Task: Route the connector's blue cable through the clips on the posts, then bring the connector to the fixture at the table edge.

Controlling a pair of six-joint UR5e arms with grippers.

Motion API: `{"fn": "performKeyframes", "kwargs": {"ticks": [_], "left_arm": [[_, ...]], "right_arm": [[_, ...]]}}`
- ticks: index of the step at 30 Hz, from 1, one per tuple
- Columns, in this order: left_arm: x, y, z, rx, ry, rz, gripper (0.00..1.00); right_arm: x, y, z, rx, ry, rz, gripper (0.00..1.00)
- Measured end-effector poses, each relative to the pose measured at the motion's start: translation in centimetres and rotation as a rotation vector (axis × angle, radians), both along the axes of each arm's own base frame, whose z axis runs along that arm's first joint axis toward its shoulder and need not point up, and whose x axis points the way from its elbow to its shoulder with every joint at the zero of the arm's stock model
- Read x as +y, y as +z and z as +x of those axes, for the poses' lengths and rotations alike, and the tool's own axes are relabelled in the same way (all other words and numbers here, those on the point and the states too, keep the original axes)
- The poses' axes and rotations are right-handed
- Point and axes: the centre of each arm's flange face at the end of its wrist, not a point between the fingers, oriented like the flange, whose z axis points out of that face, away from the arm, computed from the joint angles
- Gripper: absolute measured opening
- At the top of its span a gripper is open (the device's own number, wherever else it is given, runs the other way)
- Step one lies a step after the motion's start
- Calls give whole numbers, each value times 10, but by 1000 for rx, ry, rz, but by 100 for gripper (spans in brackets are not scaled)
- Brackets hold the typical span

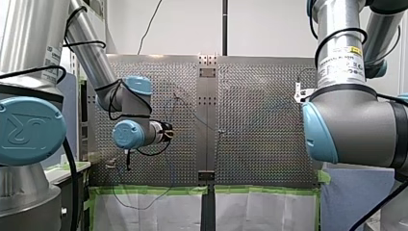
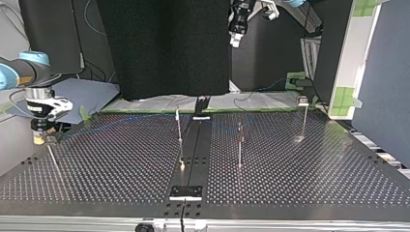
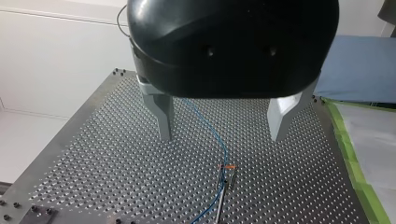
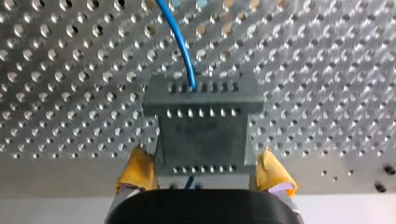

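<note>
Here — connector centred just ahead of right pincer

Not resolved
We cannot tell whether the blue cable sits in the post clip; front view hides our right end effector.

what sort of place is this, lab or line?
Probably a robotics lab cell: perforated table with clip posts, blue cable running to the connector, black curtain behind.
</note>
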Motion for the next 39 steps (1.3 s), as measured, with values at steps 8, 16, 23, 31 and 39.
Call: {"fn": "performKeyframes", "kwargs": {"ticks": [8,16,23,31,39], "left_arm": [[0,0,0,0,1,0,100],[0,0,0,0,1,0,100],[0,0,0,-3,0,-2,100],[-1,1,1,-6,-2,-6,100],[-1,1,1,-12,-3,-10,100]], "right_arm": [[-1,-1,-9,-14,-74,11,98],[3,-5,-16,-26,-145,57,98],[14,-18,-17,-26,-201,123,98],[32,-13,-11,-24,-248,95,98],[55,-3,5,-27,-279,40,98]]}}
